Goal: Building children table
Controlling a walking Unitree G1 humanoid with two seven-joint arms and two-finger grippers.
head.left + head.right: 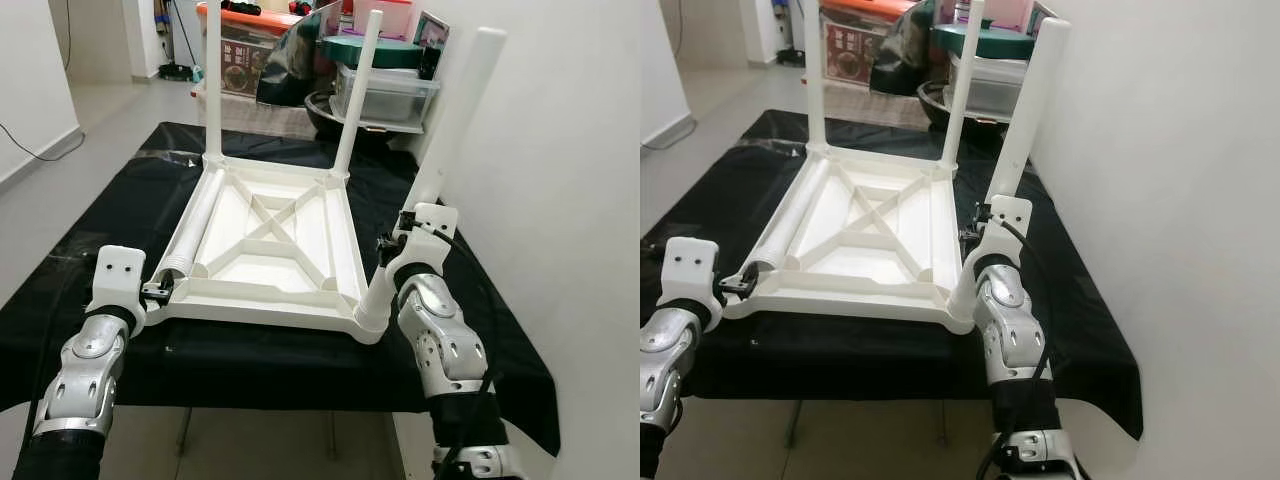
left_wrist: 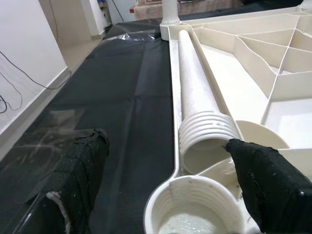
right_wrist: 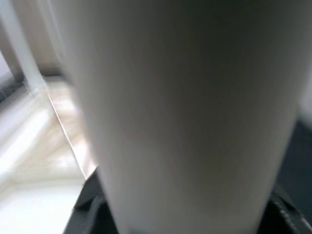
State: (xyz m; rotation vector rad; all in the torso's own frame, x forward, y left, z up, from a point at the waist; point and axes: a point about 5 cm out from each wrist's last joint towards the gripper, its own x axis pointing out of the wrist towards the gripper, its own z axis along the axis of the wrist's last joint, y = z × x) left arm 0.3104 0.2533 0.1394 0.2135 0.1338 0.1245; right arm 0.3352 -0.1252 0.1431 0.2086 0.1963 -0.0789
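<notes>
My right gripper is clamping a white table leg standing in the upturned tabletop's corner socket; my left gripper is hovering, fingers apart, beside a loose leg.

Both arms are silver, built of rounded metal segments with round joint caps and small screws, and each has a black ribbed sleeve lower down. The left arm carries a white, boxy wrist housing with two small holes in its face. The right arm has the same white housing, and a black cable loops from it down along the forearm. The left gripper has two thick black fingers with a rough, matte, speckled surface, with a pale streak well back from one tip.
</notes>
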